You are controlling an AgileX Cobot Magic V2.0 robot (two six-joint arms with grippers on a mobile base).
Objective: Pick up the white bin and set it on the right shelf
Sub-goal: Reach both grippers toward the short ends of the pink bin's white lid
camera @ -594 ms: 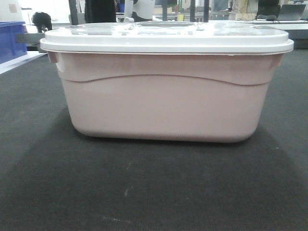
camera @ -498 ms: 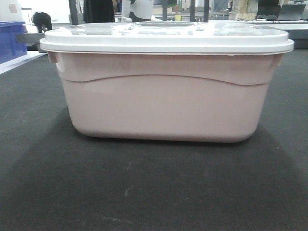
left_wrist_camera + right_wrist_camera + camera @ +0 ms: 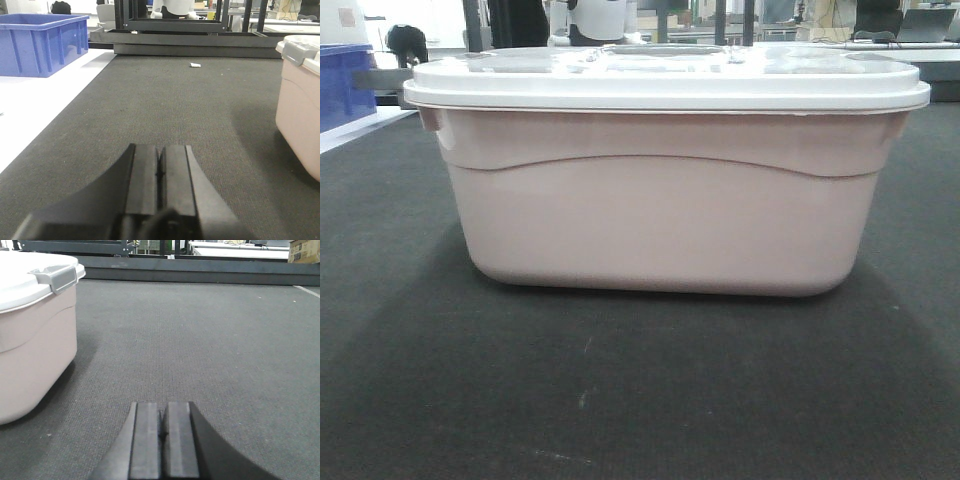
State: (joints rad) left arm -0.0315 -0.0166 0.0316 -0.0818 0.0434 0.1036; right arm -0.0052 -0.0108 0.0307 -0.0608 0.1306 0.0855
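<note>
White shape (image 3: 595, 18) behind bin has drifted left since earlier frame; cut off by top edge, possibly person. White bin (image 3: 660, 220) unmoved, lid on, standing mid dark carpet (image 3: 620, 400). Left gripper (image 3: 160, 167) low, level over carpet, fingers pressed together, holding nothing; bin to its right. Right gripper (image 3: 161, 432) same pose, fingers together; bin to its left. Count: one bin, one blue crate (image 3: 42, 42) at far left corner, two grippers.

Blue crate (image 3: 42, 42) on white floor strip (image 3: 30, 115); small white scrap (image 3: 194, 65) on dark carpet (image 3: 165, 105).
</note>
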